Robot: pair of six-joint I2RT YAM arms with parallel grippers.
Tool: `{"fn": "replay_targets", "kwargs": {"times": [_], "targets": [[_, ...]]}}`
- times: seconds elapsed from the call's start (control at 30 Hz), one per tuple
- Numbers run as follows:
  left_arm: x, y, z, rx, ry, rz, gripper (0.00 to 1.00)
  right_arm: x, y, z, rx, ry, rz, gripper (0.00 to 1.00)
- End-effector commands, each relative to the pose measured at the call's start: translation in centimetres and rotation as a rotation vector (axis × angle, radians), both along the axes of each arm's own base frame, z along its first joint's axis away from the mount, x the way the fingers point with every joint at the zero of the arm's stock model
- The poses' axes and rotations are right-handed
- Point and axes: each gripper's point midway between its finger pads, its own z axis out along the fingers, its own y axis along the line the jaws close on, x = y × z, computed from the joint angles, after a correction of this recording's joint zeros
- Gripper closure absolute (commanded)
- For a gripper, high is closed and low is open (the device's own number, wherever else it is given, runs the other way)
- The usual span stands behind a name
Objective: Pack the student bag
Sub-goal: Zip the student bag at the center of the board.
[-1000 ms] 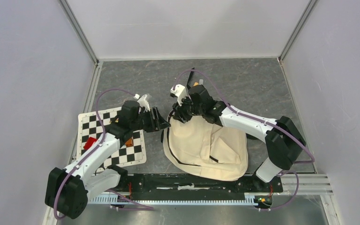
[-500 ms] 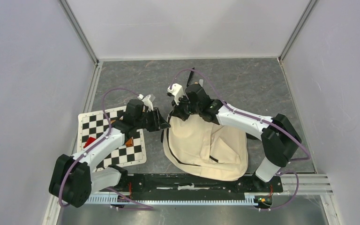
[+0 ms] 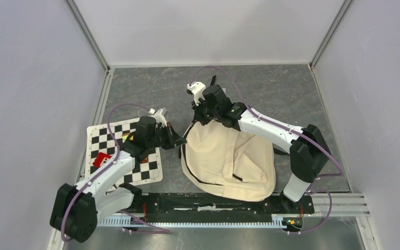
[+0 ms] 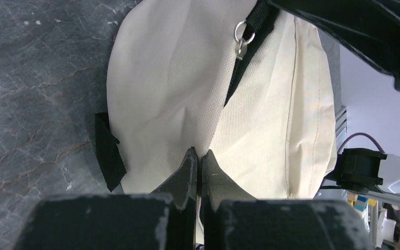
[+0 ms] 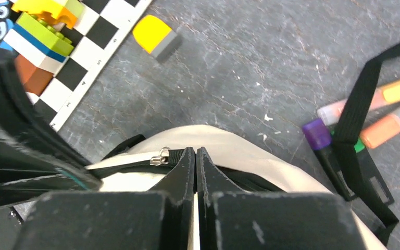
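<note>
The cream student bag [image 3: 229,156] lies flat in front of the arm bases, with its top pointing away from them. My left gripper [image 3: 181,139] is at the bag's upper left edge. In the left wrist view, the left gripper [image 4: 199,152] is shut, pinching a fold of the bag's cream fabric [image 4: 177,78]. My right gripper [image 3: 200,119] is at the top rim. In the right wrist view, the right gripper [image 5: 195,151] is shut on the black zipper band, just right of a silver zipper pull [image 5: 161,156]. The bag's inside is hidden.
A checkered mat [image 3: 96,136] lies left of the bag with a red block [image 3: 102,159] on it. Toy bricks [image 5: 39,31] sit on the mat, and a yellow-grey block [image 5: 157,34] lies beside it. Highlighter markers [image 5: 390,94] lie under a black strap [image 5: 359,104] beyond the bag.
Both grippers have closed onto the bag's top edge. The right gripper has pulled slightly away from the bases, and the left gripper has stayed at the bag's left rim.
</note>
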Motion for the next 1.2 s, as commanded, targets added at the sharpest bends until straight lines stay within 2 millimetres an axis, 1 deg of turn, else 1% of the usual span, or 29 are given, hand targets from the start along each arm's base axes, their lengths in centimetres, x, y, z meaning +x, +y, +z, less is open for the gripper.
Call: {"fn": "replay_targets", "kwargs": {"times": [0.0, 0.17, 0.3, 0.4, 0.43, 0.47, 0.5, 0.57, 0.6, 0.67, 0.73, 0.77, 0.8, 0.83, 0.9, 1.0, 1.1, 1.17], "targets": [[-2.8, 1.6, -1.6, 0.028, 0.111, 0.067, 0.98, 4.3, -2.2, 3.1, 0.021, -0.085, -0.179, 1.0], [-4.4, 3.6, -2.1, 0.085, 0.144, 0.139, 0.98, 4.6, -4.7, 3.4, -0.011, -0.097, -0.247, 1.0], [-5.3, 4.4, -2.3, 0.088, 0.163, 0.174, 0.98, 3.8, -6.5, 3.6, -0.018, -0.106, -0.273, 1.0], [-5.8, 4.6, -2.5, 0.099, 0.18, 0.176, 0.98, 3.1, -7.2, 2.6, -0.032, -0.093, -0.27, 1.0], [-5.8, 4.7, -2.5, 0.103, 0.177, 0.178, 0.97, 2.9, -7.3, 2.3, -0.036, -0.087, -0.266, 1.0], [-5.7, 4.7, -2.4, 0.104, 0.171, 0.18, 0.92, 2.7, -7.3, 1.8, -0.04, -0.076, -0.258, 1.0], [-5.6, 4.7, -2.1, 0.104, 0.163, 0.179, 0.82, 2.3, -7.1, 1.6, -0.032, -0.064, -0.243, 1.0], [-5.0, 4.4, -1.0, 0.097, 0.129, 0.164, 0.7, 1.1, -6.6, 1.2, -0.002, -0.031, -0.203, 1.0], [-4.5, 4.2, 0.0, 0.093, 0.104, 0.156, 0.65, 0.5, -6.4, 1.2, 0.021, -0.016, -0.186, 1.0], [-3.3, 3.7, 1.7, 0.089, 0.059, 0.135, 0.46, -0.7, -5.8, 1.2, 0.07, 0.005, -0.148, 1.0], [-1.8, 2.9, 3.5, 0.087, 0.01, 0.102, 0.32, -1.6, -5.4, 1.0, 0.09, 0.017, -0.132, 1.0], [-1.0, 2.4, 4.5, 0.088, -0.015, 0.083, 0.26, -2.1, -5.3, 0.8, 0.093, 0.022, -0.126, 1.0], [-0.3, 1.9, 4.9, 0.093, -0.015, 0.058, 0.22, -2.2, -5.3, 0.6, 0.093, 0.026, -0.123, 1.0], [0.5, 1.4, 5.5, 0.105, -0.032, 0.028, 0.19, -2.5, -5.2, 0.3, 0.088, 0.031, -0.121, 1.0], [2.0, 0.8, 5.9, 0.141, -0.043, -0.012, 0.16, -2.7, -5.2, -0.3, 0.085, 0.04, -0.121, 1.0], [3.8, -0.1, 6.0, 0.184, -0.051, -0.087, 0.13, -2.9, -5.1, -0.6, 0.094, 0.044, -0.12, 1.0], [4.5, -1.7, 5.6, 0.176, -0.031, -0.198, 0.14, -2.8, -5.0, -0.7, 0.1, 0.039, -0.126, 1.0], [4.9, -2.0, 4.9, 0.19, -0.025, -0.227, 0.19, -2.6, -5.0, -0.5, 0.105, 0.032, -0.132, 1.0]]}}
